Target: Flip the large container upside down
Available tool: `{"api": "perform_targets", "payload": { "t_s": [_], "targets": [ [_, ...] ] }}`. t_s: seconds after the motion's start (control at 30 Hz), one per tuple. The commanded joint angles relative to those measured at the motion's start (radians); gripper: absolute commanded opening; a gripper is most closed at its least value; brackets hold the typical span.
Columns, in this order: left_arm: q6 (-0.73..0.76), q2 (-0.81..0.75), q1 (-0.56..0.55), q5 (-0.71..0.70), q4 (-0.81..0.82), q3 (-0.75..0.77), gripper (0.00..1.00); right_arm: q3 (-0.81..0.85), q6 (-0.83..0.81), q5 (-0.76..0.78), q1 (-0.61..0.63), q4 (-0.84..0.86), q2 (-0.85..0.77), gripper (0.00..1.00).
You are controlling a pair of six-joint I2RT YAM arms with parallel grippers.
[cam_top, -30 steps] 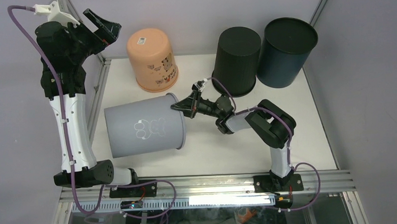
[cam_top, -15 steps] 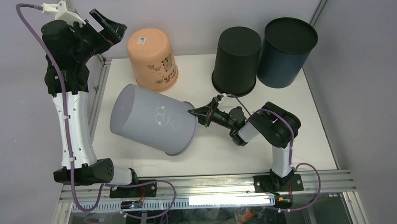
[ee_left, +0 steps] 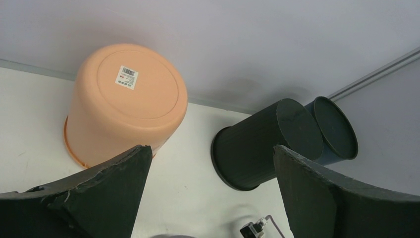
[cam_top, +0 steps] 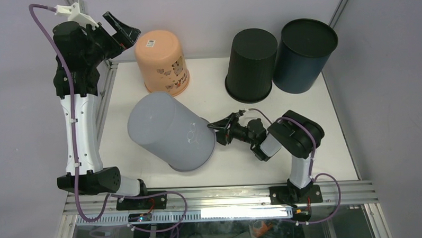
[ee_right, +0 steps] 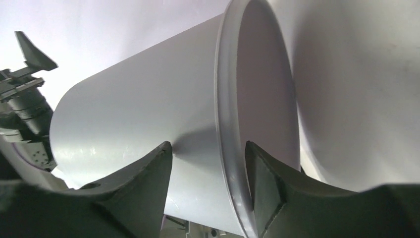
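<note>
The large container (cam_top: 169, 132) is a pale grey bucket, tilted with its closed base up and to the left and its rim low at the right. My right gripper (cam_top: 215, 130) is at that rim and open. In the right wrist view the rim of the large container (ee_right: 138, 114) runs between the fingers of the right gripper (ee_right: 207, 145), and the outer finger stands off the wall. My left gripper (cam_top: 122, 28) hangs high at the back left, open and holding nothing. In its own view the left gripper (ee_left: 210, 148) looks out across the table.
An orange container (cam_top: 162, 62) stands upside down at the back left, just behind the grey one. A black container (cam_top: 251, 64) and a dark blue one (cam_top: 303, 55) stand at the back right. The white table (cam_top: 316, 147) has metal rails along its edges.
The grey container swung from lying on its side partway to base-up. The right gripper followed the rim down and toward the arms, and its jaws parted. The left arm drifted slightly right.
</note>
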Motion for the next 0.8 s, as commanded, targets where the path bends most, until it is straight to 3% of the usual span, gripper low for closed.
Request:
{"api": "perform_targets", "payload": {
  "t_s": [0.0,0.13,0.17,0.27,0.37,0.5,0.77],
  "targets": [
    [0.001,0.003,-0.024,0.033,0.031,0.004,0.99,0.007,-0.117,-0.021,-0.018,-0.187,-0.127,0.62],
    [0.040,0.053,-0.093,0.016,-0.019,0.061,0.99,0.044,-0.219,-0.019,-0.042,-0.558,-0.279,0.72],
    [0.059,0.068,-0.137,0.000,-0.040,0.082,0.99,0.070,-0.302,-0.007,-0.046,-0.681,-0.326,0.79],
    [0.081,0.104,-0.217,-0.035,-0.076,0.119,0.99,0.195,-0.506,0.111,-0.046,-1.123,-0.454,0.92],
    [0.086,0.123,-0.261,-0.038,-0.079,0.126,0.99,0.325,-0.657,0.245,-0.046,-1.464,-0.512,0.98],
    [0.102,0.139,-0.313,-0.048,-0.094,0.128,0.99,0.432,-0.761,0.337,-0.054,-1.676,-0.530,0.99],
    [0.129,0.156,-0.326,-0.048,-0.130,0.144,0.99,0.529,-0.889,0.485,-0.057,-1.941,-0.516,0.99]
  ]
}}
